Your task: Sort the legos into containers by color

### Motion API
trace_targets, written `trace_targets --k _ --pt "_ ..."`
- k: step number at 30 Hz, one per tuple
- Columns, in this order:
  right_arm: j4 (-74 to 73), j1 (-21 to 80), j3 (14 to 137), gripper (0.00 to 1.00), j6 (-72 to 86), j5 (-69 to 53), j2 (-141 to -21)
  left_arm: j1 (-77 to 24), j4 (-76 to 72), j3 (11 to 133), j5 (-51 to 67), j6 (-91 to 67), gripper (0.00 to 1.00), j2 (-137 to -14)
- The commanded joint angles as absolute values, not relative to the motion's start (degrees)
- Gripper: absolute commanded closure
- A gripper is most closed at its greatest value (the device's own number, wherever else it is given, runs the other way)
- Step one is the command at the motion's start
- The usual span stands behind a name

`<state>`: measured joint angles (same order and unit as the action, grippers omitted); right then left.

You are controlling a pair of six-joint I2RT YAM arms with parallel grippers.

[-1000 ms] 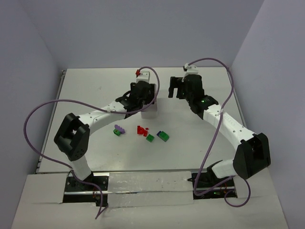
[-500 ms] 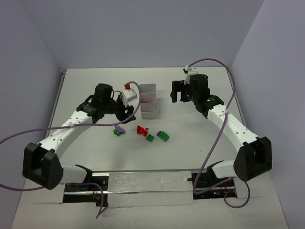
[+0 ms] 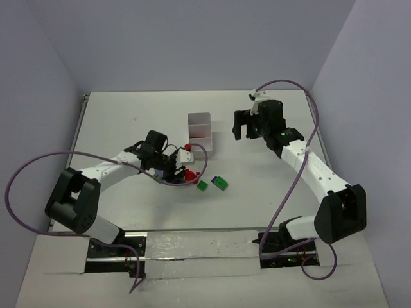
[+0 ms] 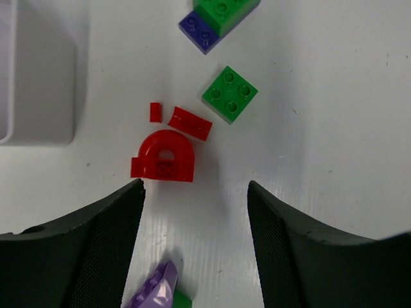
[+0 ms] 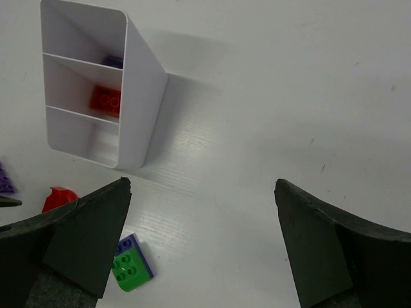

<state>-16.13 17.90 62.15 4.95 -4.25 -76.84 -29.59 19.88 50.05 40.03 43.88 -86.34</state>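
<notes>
my left gripper [image 4: 194, 191]: apart, empty, over red arch brick [image 4: 164, 157] | brick looks light, hard, slick; I'd pinch its flat sides | my right gripper [image 5: 200, 187]: wide apart, empty

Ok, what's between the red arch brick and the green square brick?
A small flat red piece lies between the red arch brick and green square brick, in the left wrist view.

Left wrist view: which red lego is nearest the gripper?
The red arch-shaped brick, just ahead of the open left gripper. The flat red strip and tiny red bit lie beyond it.
</notes>
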Motion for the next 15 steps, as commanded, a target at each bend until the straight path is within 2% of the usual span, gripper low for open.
trace_targets --k 1,15 --pt "-16.5 17.2 61.7 0.00 4.3 -5.0 -77.1 -31.7 13.8 49.8 39.7 47.1 0.27 -88.1" --pt "-17.7 16.3 62.7 0.00 4.2 -6.2 -78.7 -35.4 14.1 51.6 30.9 50.4 0.28 -92.4"
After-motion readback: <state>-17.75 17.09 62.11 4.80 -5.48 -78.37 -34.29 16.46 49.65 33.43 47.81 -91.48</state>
